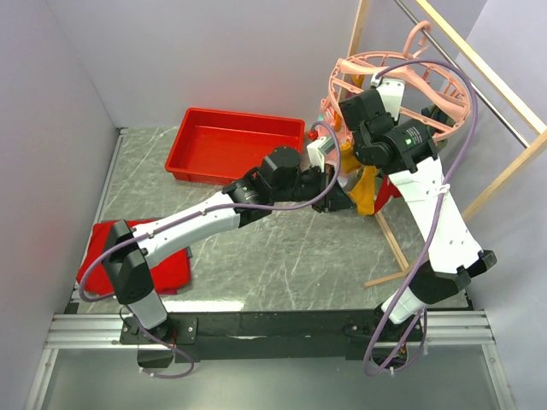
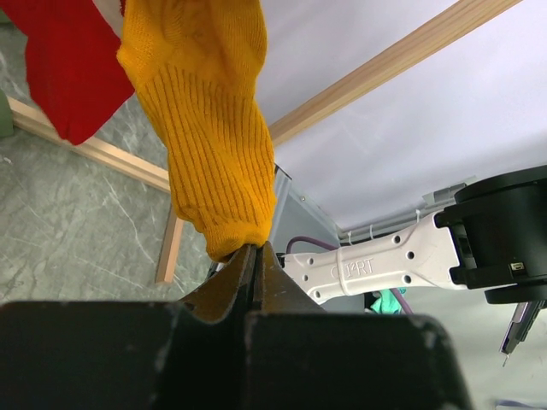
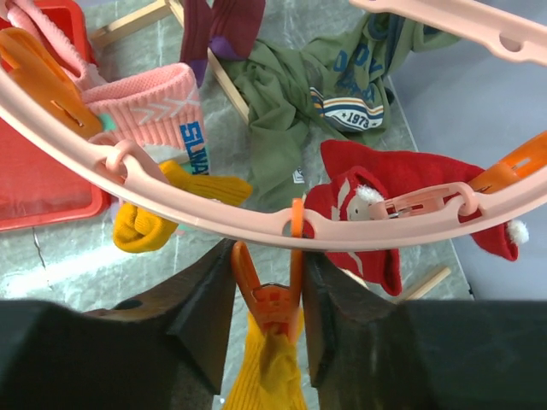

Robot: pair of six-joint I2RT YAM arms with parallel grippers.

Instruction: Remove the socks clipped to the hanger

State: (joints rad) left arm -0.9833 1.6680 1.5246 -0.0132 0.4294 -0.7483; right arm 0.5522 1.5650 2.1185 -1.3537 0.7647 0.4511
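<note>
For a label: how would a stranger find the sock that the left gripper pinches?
Find the round pink plastic ring hanger at the far right. The right gripper straddles an orange clip; below it hangs the ribbed mustard yellow sock. The other yellow sock hangs beside the pink knitted sock.

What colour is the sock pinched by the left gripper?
The sock is mustard yellow with a ribbed knit; it shows best in the left wrist view.

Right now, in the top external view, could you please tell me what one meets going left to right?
First the red cloth → red tray → pink hanger; its socks and the wooden rail overlap it, so both are omitted.
</note>
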